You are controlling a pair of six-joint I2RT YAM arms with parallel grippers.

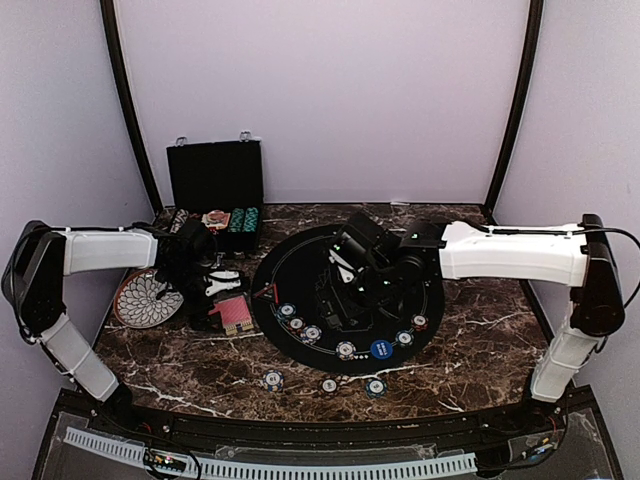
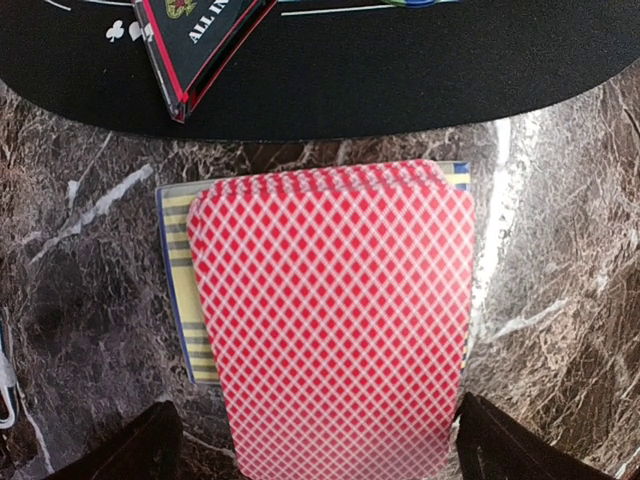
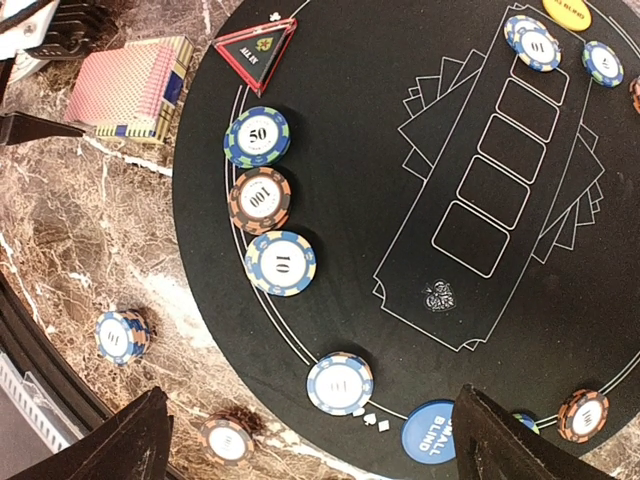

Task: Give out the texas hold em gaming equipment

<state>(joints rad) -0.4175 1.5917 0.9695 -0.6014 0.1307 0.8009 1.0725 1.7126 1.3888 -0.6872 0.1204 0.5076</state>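
– Red-backed playing cards [image 2: 330,320], leftmost entry: hazards?

– Loose stack, slightly fanned at the far edge, perched on a striped card box [image 2: 178,300]. Liable to shear and spill onto the marble bench [image 2: 80,250] if pinched too high or off-centre. Might drag the box along if pinched too low.

– Position against the left gripper [image 2: 320,445]?

– Directly beneath, near end flanked by the two dark fingers [image 2: 150,445]. Jaws spread wide, holding nothing; contact with the stack not discernible. Just beyond: black mat [image 2: 420,90] carrying a triangular all-in marker [image 2: 205,40].

– Next entry rightward, poker chips [image 3: 260,200]: hazards?

– Set in a tight row along the mat's rim, so easy to nudge a neighbour while closing on one, or to roll one off the mat. Blue small-blind button [image 3: 432,437]: thin, flat, likely to slip from the tips.

– Position against the right gripper [image 3: 320,440]?

– Gripper hovering over the mat, jaws fully apart, empty. Blue-and-white chip [image 3: 340,383] and the button just ahead of the tips, nearest candidates. Stray chips [image 3: 120,335] off the mat on the bench, out to one side.
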